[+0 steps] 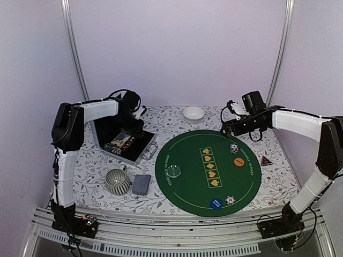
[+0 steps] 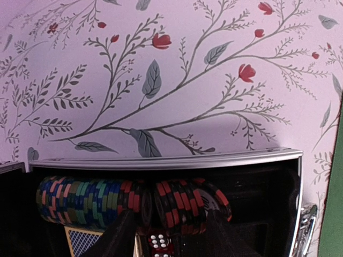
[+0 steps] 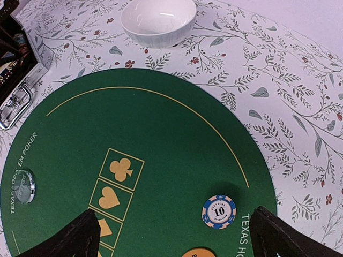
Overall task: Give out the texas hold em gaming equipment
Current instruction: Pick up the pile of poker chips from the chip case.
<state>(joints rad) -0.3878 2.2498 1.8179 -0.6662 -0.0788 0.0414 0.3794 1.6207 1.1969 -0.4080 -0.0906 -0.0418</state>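
Chips [image 2: 185, 206], red-black, in the case [image 2: 166, 159] — left gripper [image 2: 167, 236] straddles them, can't tell if gripped; off-centre pinch could spill the row. Right gripper [image 3: 174, 231] wide, empty.

You've got two matching arms. Left arm [image 1: 99, 111] and right arm [image 1: 297, 123]: white shell links with chunky black joint housings [image 1: 67, 128] between them. Thin dark lines, likely cable, run along the white shells. Each arm ends in a black base [image 1: 72, 225] at the bottom. Loose black cables [image 1: 127, 96] loop around both wrists, and more cable trails off the right base. The right wrist carries a boxy black camera module [image 1: 253, 100]. Left gripper fingers [image 2: 120, 238]: matte black, wedge-shaped, smooth faces. Right gripper fingers [image 3: 75, 238]: dark, coarser grain, brownish at the edges. Screws and markings are too small for you to read.
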